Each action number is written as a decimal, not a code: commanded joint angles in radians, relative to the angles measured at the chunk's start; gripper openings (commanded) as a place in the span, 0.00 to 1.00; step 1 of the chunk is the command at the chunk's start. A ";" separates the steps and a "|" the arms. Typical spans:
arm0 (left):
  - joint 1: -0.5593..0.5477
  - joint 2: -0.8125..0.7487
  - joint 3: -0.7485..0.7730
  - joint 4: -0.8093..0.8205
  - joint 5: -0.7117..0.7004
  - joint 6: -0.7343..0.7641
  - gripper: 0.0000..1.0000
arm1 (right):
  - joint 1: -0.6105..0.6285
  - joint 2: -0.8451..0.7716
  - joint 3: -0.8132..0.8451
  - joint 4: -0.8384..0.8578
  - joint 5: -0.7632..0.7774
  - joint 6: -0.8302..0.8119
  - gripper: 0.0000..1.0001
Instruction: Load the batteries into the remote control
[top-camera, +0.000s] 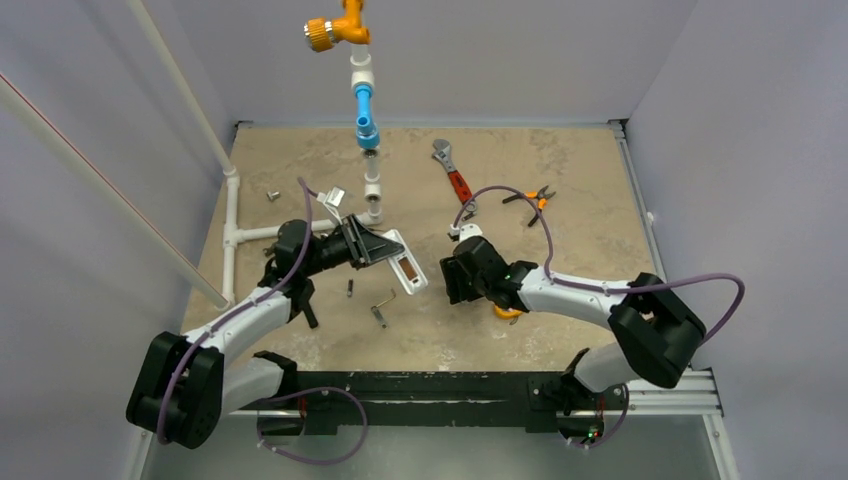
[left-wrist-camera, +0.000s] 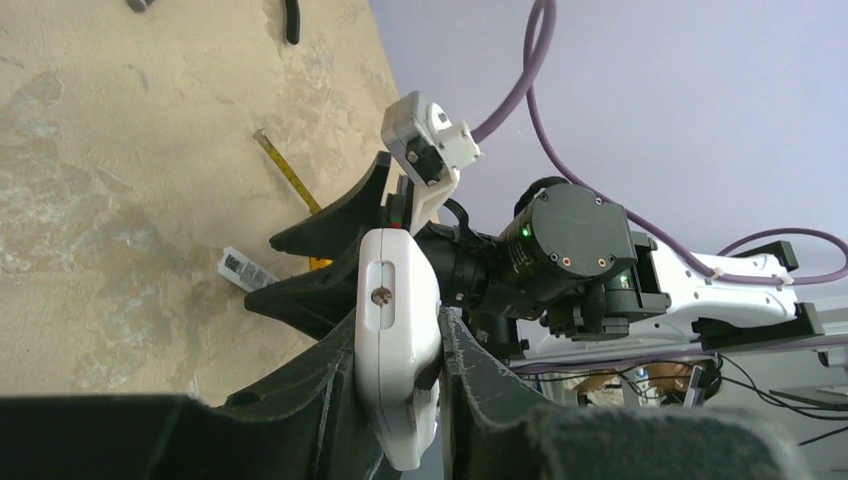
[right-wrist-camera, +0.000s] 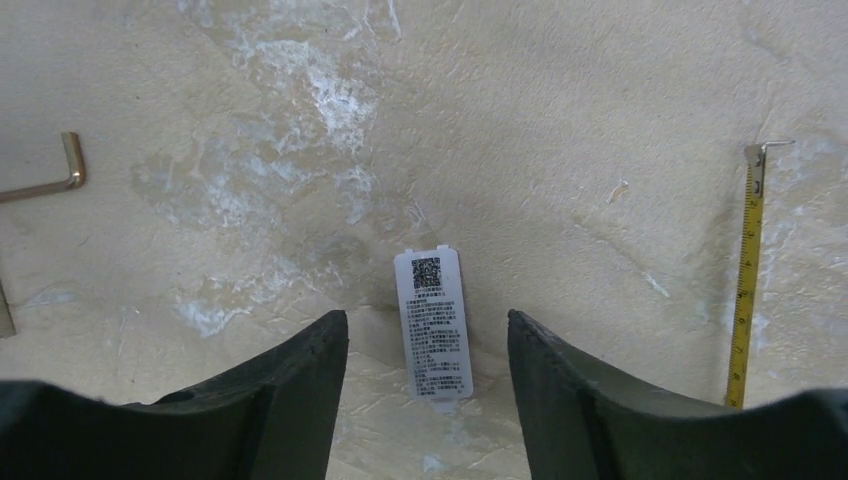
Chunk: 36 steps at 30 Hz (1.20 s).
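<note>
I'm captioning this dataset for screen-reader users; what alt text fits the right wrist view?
The right pincer hangs open above a small white cover printed with a QR code and fine text, lying flat on the mottled beige table. A yellow measuring tape runs down the right side; a bent hex key lies at the left edge.
</note>
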 joint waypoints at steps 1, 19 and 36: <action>0.041 -0.008 0.066 0.022 0.004 0.016 0.00 | 0.000 -0.068 0.021 0.013 0.050 -0.031 0.61; 0.264 -0.097 0.139 -0.107 0.085 0.042 0.00 | 0.047 -0.083 0.024 0.232 -0.088 -0.137 0.62; 0.314 -0.127 0.173 -0.228 0.096 0.093 0.00 | 0.022 -0.038 0.124 0.179 -0.001 -0.145 0.61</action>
